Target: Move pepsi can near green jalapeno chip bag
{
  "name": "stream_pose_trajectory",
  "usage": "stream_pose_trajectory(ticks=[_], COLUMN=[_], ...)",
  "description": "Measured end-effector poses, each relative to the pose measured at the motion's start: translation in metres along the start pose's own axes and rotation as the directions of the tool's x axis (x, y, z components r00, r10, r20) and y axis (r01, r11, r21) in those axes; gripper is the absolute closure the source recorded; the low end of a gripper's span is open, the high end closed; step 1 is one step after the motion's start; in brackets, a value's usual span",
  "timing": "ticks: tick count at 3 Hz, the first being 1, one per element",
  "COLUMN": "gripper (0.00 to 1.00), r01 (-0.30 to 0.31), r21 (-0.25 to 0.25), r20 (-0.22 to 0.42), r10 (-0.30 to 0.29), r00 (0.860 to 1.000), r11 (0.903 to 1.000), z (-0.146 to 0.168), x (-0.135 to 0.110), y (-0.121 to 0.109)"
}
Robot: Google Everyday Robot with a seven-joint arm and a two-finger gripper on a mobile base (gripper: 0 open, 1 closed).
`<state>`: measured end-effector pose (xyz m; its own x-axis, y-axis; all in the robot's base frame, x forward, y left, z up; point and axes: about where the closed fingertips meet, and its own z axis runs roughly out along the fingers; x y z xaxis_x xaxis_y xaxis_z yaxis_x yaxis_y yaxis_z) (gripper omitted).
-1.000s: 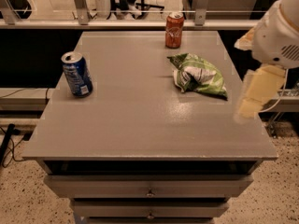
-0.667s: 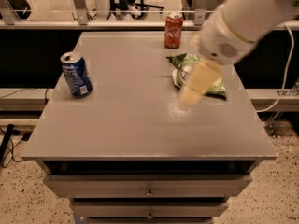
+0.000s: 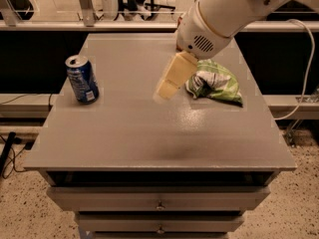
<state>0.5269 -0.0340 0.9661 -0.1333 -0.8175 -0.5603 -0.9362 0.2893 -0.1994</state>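
The pepsi can [image 3: 82,79] is blue with a silver top and stands upright near the left edge of the grey table [image 3: 129,138]. The green jalapeno chip bag [image 3: 215,82] lies crumpled on the right side of the table. My gripper [image 3: 167,86] hangs from the white arm [image 3: 219,14] above the middle of the table, just left of the bag and well to the right of the can. It holds nothing that I can see.
The table has drawers [image 3: 159,203] below its front edge. A rail and a dark gap run behind the table. A white cable [image 3: 304,68] hangs at the right. The arm covers the far right part of the tabletop.
My arm has swung from the right edge of the table leftwards, over the chip bag, to the middle. The orange-red can at the back is now hidden behind the arm. The pepsi can has not moved.
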Motion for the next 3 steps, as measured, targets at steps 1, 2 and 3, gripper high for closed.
stream_pose_trajectory(ticks=[1,2,3], gripper=[0.00,0.00,0.00], r01=[-0.018,-0.027,-0.011], r21=[-0.030,-0.141,-0.226], r20=[0.092,0.282,0.386], r10=[0.021,0.066,0.100], r00=[0.996,0.957,0.917], r11=[0.9994,0.9896,0.9740], z=[0.021,0.080,0.121], x=[-0.015,-0.059,-0.091], y=[-0.003,-0.006,-0.006])
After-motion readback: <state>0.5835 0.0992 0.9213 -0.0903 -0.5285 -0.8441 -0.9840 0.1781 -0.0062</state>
